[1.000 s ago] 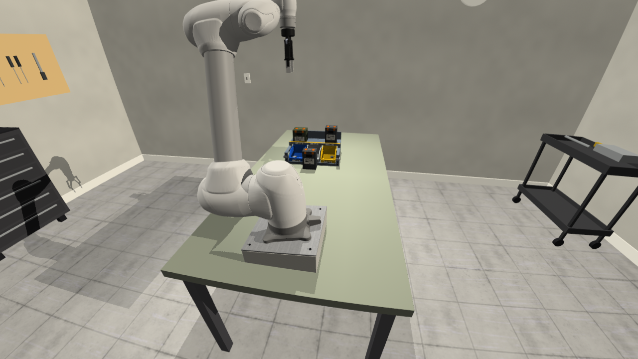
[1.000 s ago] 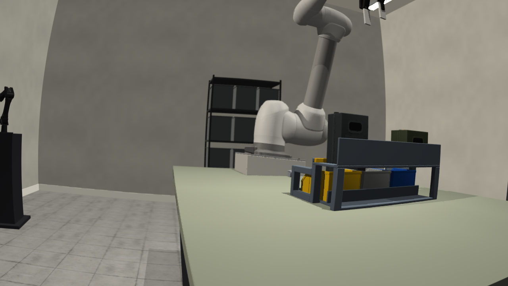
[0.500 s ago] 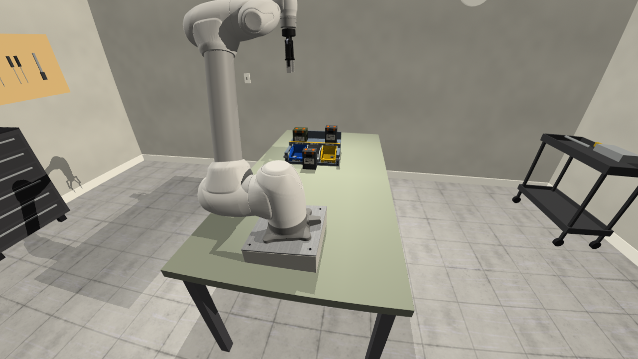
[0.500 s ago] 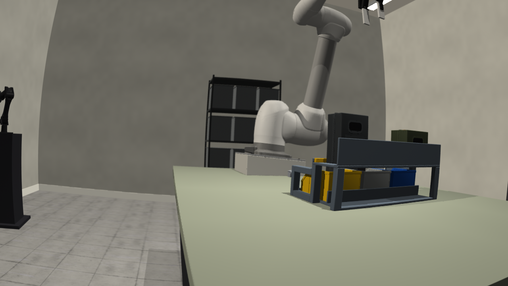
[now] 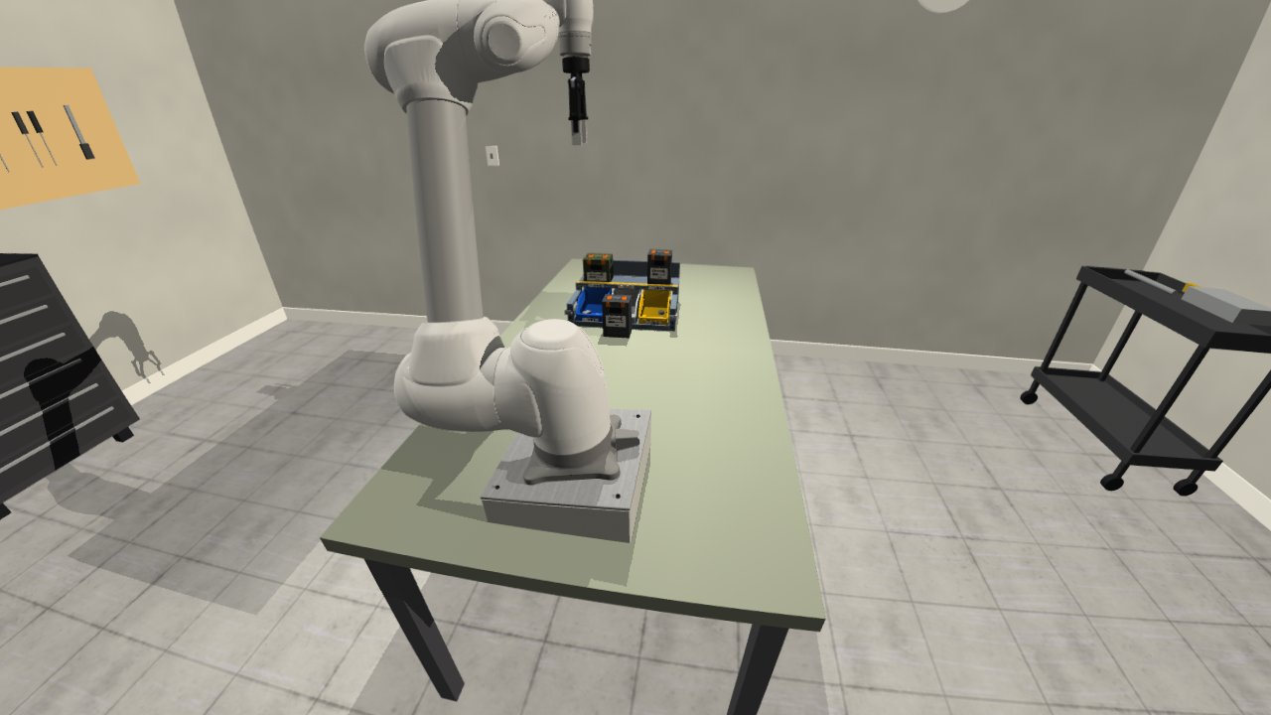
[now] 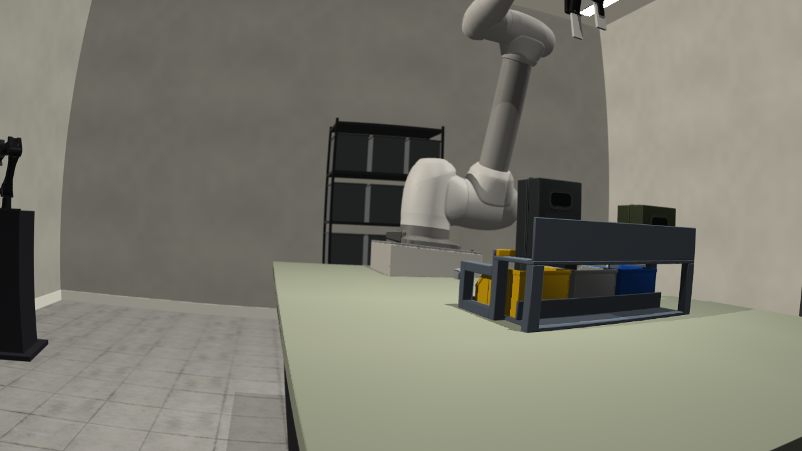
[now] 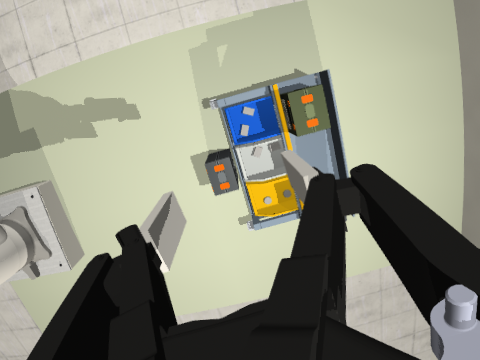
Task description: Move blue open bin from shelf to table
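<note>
The blue open bin [image 5: 588, 302] sits at the left end of the low shelf [image 5: 627, 298] on the far part of the table. It also shows in the wrist view [image 7: 250, 120], with small grey parts inside, and from behind in the exterior view [image 6: 635, 280]. My gripper [image 5: 578, 131] hangs high above the table, far above the shelf, fingers pointing down. It is open and empty. In the wrist view [image 7: 234, 210] the fingers stand apart with nothing between them.
A grey bin [image 7: 259, 160] and a yellow bin [image 7: 272, 196] stand beside the blue one. A dark box [image 5: 617, 314] stands on the table before the shelf. Two dark boxes [image 5: 598, 264] [image 5: 659, 264] sit on the shelf top. The robot base [image 5: 568, 485] is near the front.
</note>
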Controlling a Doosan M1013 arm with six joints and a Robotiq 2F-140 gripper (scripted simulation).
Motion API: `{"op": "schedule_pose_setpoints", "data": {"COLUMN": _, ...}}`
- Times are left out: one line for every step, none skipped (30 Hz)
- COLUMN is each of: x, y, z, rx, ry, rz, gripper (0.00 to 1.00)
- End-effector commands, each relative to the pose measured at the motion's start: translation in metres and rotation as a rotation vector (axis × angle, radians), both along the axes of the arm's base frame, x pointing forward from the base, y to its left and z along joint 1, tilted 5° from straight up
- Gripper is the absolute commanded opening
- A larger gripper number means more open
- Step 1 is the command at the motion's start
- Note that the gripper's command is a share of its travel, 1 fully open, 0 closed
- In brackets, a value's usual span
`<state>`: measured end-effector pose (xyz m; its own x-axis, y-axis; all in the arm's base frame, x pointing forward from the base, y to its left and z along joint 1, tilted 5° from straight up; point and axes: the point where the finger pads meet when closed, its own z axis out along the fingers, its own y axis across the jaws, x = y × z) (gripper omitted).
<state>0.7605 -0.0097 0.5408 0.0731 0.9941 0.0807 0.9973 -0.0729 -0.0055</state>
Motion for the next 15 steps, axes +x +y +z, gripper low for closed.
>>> {"op": "schedule_pose_setpoints", "data": {"x": -0.0007, "y": -0.0011, "z": 0.0001, "rx": 0.000, "ry": 0.004, "rz": -0.053, "gripper": 0.57}}
{"op": "schedule_pose_setpoints", "data": {"x": -0.0010, "y": -0.0015, "z": 0.0001, "rx": 0.000, "ry": 0.005, "rz": -0.067, "gripper": 0.57}}
{"op": "schedule_pose_setpoints", "data": {"x": -0.0010, "y": -0.0015, "z": 0.0001, "rx": 0.000, "ry": 0.005, "rz": -0.067, "gripper": 0.57}}
{"op": "schedule_pose_setpoints", "data": {"x": -0.0010, "y": -0.0015, "z": 0.0001, "rx": 0.000, "ry": 0.005, "rz": -0.067, "gripper": 0.57}}
{"op": "schedule_pose_setpoints", "data": {"x": -0.0010, "y": -0.0015, "z": 0.0001, "rx": 0.000, "ry": 0.005, "rz": -0.067, "gripper": 0.57}}
{"op": "schedule_pose_setpoints", "data": {"x": -0.0010, "y": -0.0015, "z": 0.0001, "rx": 0.000, "ry": 0.005, "rz": -0.067, "gripper": 0.57}}
{"op": "schedule_pose_setpoints", "data": {"x": -0.0010, "y": -0.0015, "z": 0.0001, "rx": 0.000, "ry": 0.005, "rz": -0.067, "gripper": 0.57}}
{"op": "schedule_pose_setpoints", "data": {"x": -0.0010, "y": -0.0015, "z": 0.0001, "rx": 0.000, "ry": 0.005, "rz": -0.067, "gripper": 0.57}}
{"op": "schedule_pose_setpoints", "data": {"x": -0.0010, "y": -0.0015, "z": 0.0001, "rx": 0.000, "ry": 0.005, "rz": -0.067, "gripper": 0.57}}
{"op": "schedule_pose_setpoints", "data": {"x": -0.0010, "y": -0.0015, "z": 0.0001, "rx": 0.000, "ry": 0.005, "rz": -0.067, "gripper": 0.57}}
{"op": "schedule_pose_setpoints", "data": {"x": -0.0010, "y": -0.0015, "z": 0.0001, "rx": 0.000, "ry": 0.005, "rz": -0.067, "gripper": 0.57}}
{"op": "schedule_pose_setpoints", "data": {"x": -0.0010, "y": -0.0015, "z": 0.0001, "rx": 0.000, "ry": 0.005, "rz": -0.067, "gripper": 0.57}}
{"op": "schedule_pose_setpoints", "data": {"x": -0.0010, "y": -0.0015, "z": 0.0001, "rx": 0.000, "ry": 0.005, "rz": -0.067, "gripper": 0.57}}
{"op": "schedule_pose_setpoints", "data": {"x": -0.0010, "y": -0.0015, "z": 0.0001, "rx": 0.000, "ry": 0.005, "rz": -0.067, "gripper": 0.57}}
{"op": "schedule_pose_setpoints", "data": {"x": -0.0011, "y": -0.0019, "z": 0.0000, "rx": 0.000, "ry": 0.001, "rz": -0.015, "gripper": 0.57}}
